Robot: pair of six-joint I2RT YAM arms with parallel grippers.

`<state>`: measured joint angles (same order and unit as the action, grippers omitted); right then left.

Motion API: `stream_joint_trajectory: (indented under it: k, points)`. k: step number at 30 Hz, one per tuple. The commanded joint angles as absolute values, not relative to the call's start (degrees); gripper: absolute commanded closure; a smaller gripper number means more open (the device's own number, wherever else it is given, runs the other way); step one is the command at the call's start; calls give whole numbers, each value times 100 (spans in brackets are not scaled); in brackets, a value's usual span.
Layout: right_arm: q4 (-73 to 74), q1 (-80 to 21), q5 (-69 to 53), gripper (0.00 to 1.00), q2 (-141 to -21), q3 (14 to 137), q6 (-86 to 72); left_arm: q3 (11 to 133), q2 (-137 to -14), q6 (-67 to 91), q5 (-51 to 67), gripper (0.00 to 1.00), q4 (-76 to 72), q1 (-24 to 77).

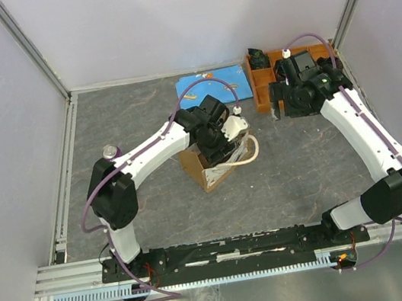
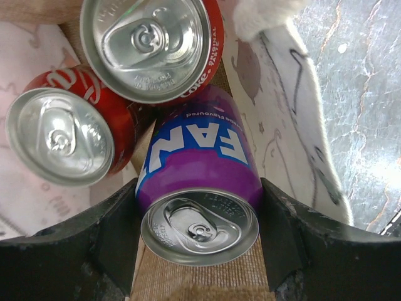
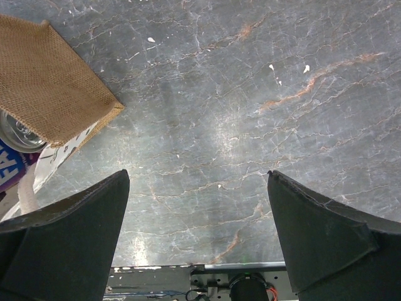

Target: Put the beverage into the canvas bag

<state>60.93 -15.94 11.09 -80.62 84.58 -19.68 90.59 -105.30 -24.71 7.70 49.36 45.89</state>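
Note:
The beverage, a purple Fanta can [image 2: 200,169], stands upright inside the canvas bag [image 1: 203,169], on its woven tan floor [image 2: 200,279]. My left gripper [image 2: 199,188] reaches down into the bag and is shut on the can, one black finger against each side. In the top view the left gripper [image 1: 219,143] covers the bag's mouth. Two red cola cans [image 2: 62,132] [image 2: 150,44] stand in the bag beside the purple one. My right gripper [image 3: 197,172] hangs open over bare table with nothing between its fingers. It is well right of the bag [image 3: 50,81], near the orange tray in the top view [image 1: 284,104].
An orange compartment tray [image 1: 260,86] stands at the back right, holding dark items. A blue flat packet [image 1: 209,83] lies behind the bag. The bag's cream rope handle [image 1: 248,154] droops to its right. Metal frame rails edge the table.

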Motion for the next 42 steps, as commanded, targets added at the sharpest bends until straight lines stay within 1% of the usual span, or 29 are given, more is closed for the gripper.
stream_joint_trajectory:
  k: [1, 9, 11, 12, 13, 17, 18, 19, 20, 23, 29, 38, 42]
  points:
    - [6047, -1533, 1156, 1, -7963, 8596, -1960, 9315, -10627, -2264, 814, 97, 4261, 4600]
    - [6021, -1512, 1077, 1, -7980, 8575, -1942, 9396, -10847, -1948, 954, 97, 4088, 4595]
    - [6008, -1517, 1068, 1, -7975, 8550, -1942, 9412, -10877, -1881, 990, 94, 4055, 4591]
    - [6004, -1512, 1060, 1, -7980, 8547, -1946, 9421, -10898, -1833, 1010, 89, 4044, 4595]
    - [6003, -1512, 1055, 1, -7978, 8537, -1950, 9433, -10915, -1810, 1037, 81, 4050, 4589]
    - [5994, -1516, 1033, 1, -7977, 8522, -1958, 9432, -10906, -1679, 1184, 37, 4092, 4596]
    - [5986, -1518, 1024, 1, -7979, 8521, -1960, 9420, -10881, -1647, 1228, 31, 4095, 4594]
    - [5981, -1512, 1014, 1, -7976, 8508, -1967, 9410, -10854, -1603, 1261, 21, 4101, 4595]
    - [5971, -1512, 1005, 1, -7978, 8496, -1973, 9404, -10828, -1572, 1310, 19, 4104, 4595]
    - [5930, -1512, 948, 1, -7972, 8467, -2007, 9397, -10740, -1454, 1460, 17, 4104, 4595]
    - [5915, -1512, 888, 1, -7982, 8454, -2030, 9440, -10500, -1351, 1689, 16, 4190, 4595]
    - [5893, -1512, 858, 1, -7993, 8435, -2038, 9427, -10120, -1438, 1599, 17, 4526, 4596]
    - [5880, -1511, 835, 1, -8023, 8437, -2051, 9628, -9975, -1366, 1303, 17, 4499, 4568]
